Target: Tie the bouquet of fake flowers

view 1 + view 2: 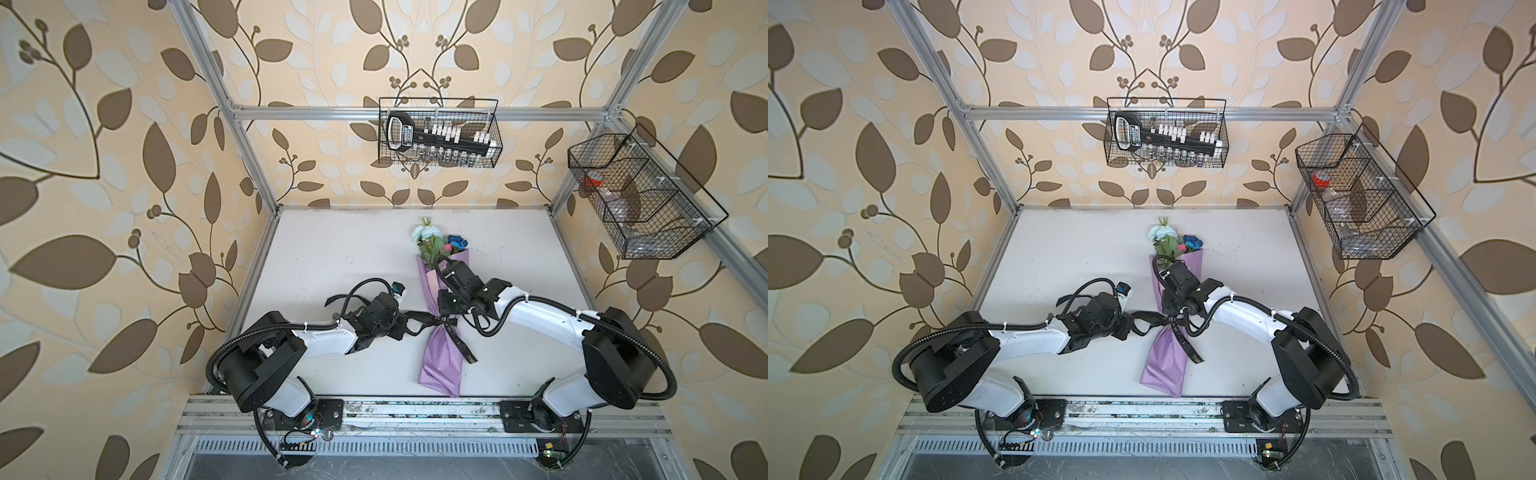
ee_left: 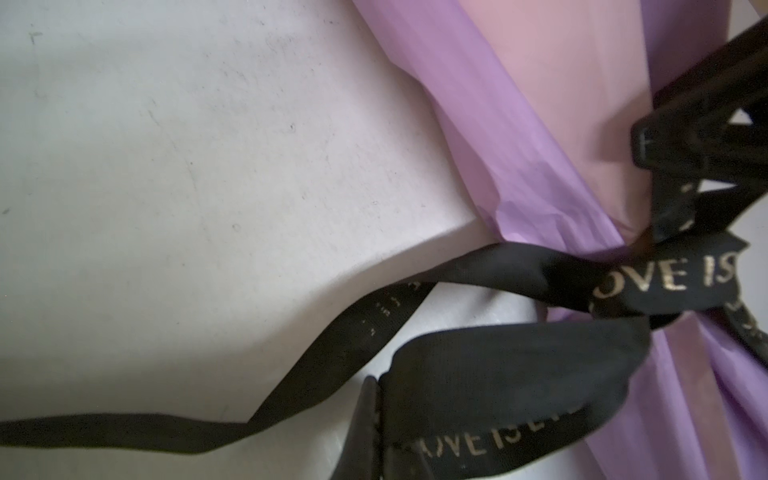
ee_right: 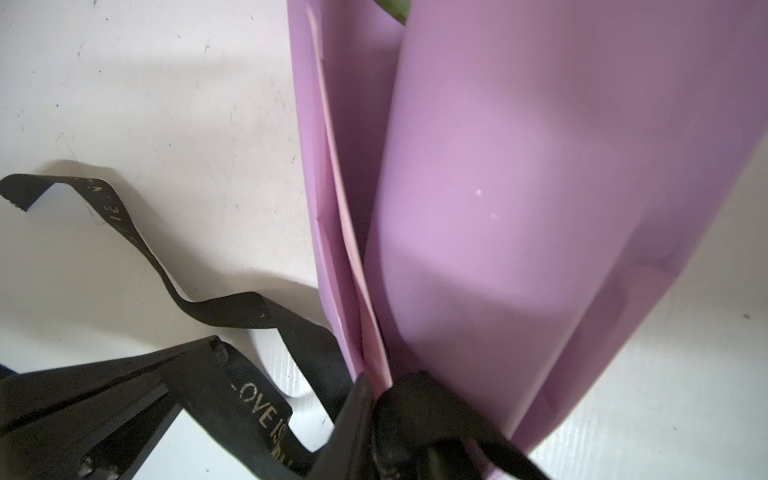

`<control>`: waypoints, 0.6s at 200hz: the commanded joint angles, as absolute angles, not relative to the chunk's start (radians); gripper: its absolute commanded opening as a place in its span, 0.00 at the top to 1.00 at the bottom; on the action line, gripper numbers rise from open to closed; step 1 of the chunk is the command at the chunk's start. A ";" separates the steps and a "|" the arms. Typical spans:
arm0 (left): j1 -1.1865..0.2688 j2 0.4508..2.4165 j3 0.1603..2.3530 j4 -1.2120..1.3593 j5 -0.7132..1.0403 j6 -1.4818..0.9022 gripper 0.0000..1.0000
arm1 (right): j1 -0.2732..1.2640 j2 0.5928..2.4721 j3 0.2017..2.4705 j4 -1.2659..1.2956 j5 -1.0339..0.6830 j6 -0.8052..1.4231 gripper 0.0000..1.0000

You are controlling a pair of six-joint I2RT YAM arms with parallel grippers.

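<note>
Lying flat mid-counter (image 1: 332, 257), blooms (image 1: 428, 237) pointing away from the arm bases, the bouquet of fake flowers (image 1: 440, 357) looks light & soft. The thin lilac wrap creases easily and is prob. slick; the stems inside give the only stiffness. A black ribbon (image 2: 478, 266) circles its waist w/ a knot (image 2: 665, 286) partly formed. Left tool (image 1: 402, 326) is clenched on a ribbon loop just beside the wrap. Right tool (image 1: 451, 311) sits over the waist at the knot; can't tell if it's gripping or released. Best hold is the ribbon strands near the knot, not the paper. Hard pulls would likely drag the whole bundle or crush the wrap.
</note>
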State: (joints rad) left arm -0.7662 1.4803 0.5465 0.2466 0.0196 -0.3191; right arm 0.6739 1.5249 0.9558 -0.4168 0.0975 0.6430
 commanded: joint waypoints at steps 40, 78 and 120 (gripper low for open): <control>-0.765 1.464 0.552 0.261 0.023 -0.330 1.00 | 0.676 1.453 0.977 -0.443 0.105 0.646 0.93; -0.765 1.465 0.555 0.258 0.025 -0.328 1.00 | 0.676 1.407 0.964 -0.435 0.105 0.643 0.98; -0.765 1.465 0.555 0.251 0.022 -0.325 1.00 | 0.649 1.348 0.909 -0.418 0.130 0.650 1.00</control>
